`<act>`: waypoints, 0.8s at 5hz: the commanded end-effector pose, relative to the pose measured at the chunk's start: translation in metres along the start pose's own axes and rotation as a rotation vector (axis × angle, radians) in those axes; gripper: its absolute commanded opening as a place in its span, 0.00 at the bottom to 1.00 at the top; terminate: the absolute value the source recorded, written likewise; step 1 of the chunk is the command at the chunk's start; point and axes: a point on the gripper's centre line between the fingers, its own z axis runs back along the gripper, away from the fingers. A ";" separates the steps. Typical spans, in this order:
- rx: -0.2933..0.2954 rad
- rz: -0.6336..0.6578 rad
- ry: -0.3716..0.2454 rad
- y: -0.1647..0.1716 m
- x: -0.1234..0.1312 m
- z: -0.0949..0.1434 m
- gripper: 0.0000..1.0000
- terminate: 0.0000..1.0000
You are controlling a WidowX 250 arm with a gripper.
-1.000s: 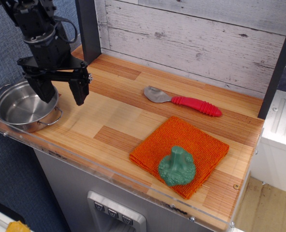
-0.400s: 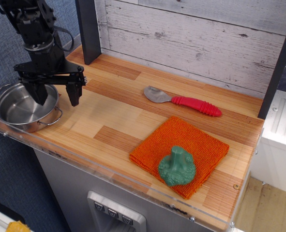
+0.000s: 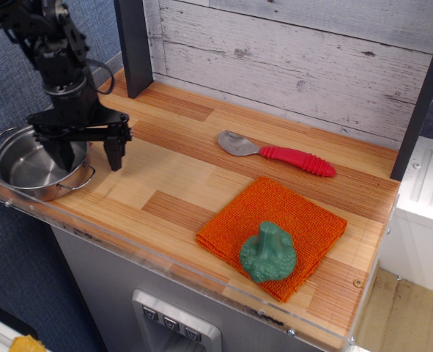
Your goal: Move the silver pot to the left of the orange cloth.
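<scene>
Fingers straddling the silver pot's right rim at the tabletop's far-left corner

Nearest the camera, the green broccoli toy [image 3: 268, 253] sits on the orange cloth [image 3: 275, 231], by the front edge of the tabletop [image 3: 179, 183]; further back lies the red-handled spoon [image 3: 278, 152], well apart from both. The silver pot [image 3: 34, 161] sits at the far left, inside the clear guard at the edge. The gripper [image 3: 88, 156] hangs from a near-vertical arm with fingers [image 3: 115, 152] spread wide, one inside the pot and one outside its right rim, holding nothing. The likely trouble is a thin, slippery rim: a shallow or off-centre pinch could let the pot tilt or slip free, and so close to the edge it might drop off the tabletop.
</scene>
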 end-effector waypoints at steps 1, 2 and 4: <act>0.001 0.010 -0.026 0.006 0.001 0.006 0.00 0.00; 0.007 0.011 -0.029 0.007 0.000 0.007 0.00 0.00; 0.034 0.000 -0.012 0.011 0.001 0.014 0.00 0.00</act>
